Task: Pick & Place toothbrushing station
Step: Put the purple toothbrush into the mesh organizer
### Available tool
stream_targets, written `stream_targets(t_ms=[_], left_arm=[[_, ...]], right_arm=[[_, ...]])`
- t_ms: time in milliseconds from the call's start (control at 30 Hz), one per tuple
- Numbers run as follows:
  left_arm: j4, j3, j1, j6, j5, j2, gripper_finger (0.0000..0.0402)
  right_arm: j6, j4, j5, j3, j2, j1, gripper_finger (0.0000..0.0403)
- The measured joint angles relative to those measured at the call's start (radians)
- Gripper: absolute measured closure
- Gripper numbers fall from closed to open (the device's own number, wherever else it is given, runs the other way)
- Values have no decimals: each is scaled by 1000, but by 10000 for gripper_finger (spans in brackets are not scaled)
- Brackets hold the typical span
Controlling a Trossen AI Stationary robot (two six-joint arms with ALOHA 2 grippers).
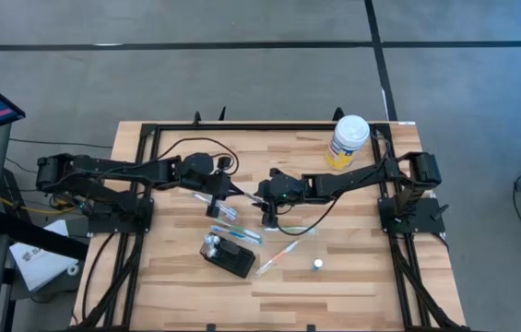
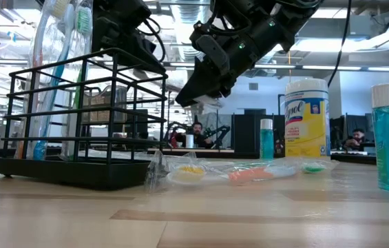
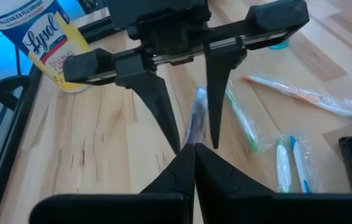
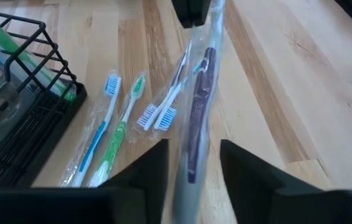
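Observation:
The toothbrushing station [image 1: 228, 255], a black wire holder [image 2: 77, 124], stands on the table's near middle with toothbrushes upright in it. A purple toothbrush in a clear wrapper [image 4: 197, 106] hangs in the air above the table's middle. My left gripper [image 3: 192, 149] is shut on one end of it. My right gripper [image 4: 191, 168] faces the left one and is open, one finger on either side of the toothbrush's other end. My left gripper pinches the end of the wrapped purple toothbrush [image 3: 195, 127] between its two fingers, slanting down from the table's left. The toothbrush runs on along the fingers' line toward my right gripper, clear of the table. Whether my right gripper's fingers [image 4: 154, 171] touch the wrapper, I cannot tell.
Several wrapped toothbrushes [image 4: 110, 124] lie on the wood beside the station, an orange one [image 1: 277, 258] nearer the front. A yellow-labelled wipes canister [image 1: 348, 140] stands at the far right. A small bottle [image 1: 317, 265] stands near the front right, and black frame rails border the table.

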Motion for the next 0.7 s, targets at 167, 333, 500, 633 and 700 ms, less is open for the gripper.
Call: stream_targets(t_ms=[167, 333, 500, 633, 700], left_arm=[[2, 0, 0, 0, 0, 8, 401], [7, 0, 0, 0, 0, 7, 401], [5, -1, 0, -2, -59, -20, 396], [12, -1, 2, -23, -113, -83, 389], [11, -1, 7, -50, -113, -122, 384]], right_arm=[[-18, -9, -3, 0, 0, 0, 374], [-37, -19, -19, 0, 0, -1, 387], [-41, -13, -23, 0, 0, -4, 389], [-37, 0, -23, 0, 0, -6, 389], [-41, 12, -23, 0, 0, -7, 389]])
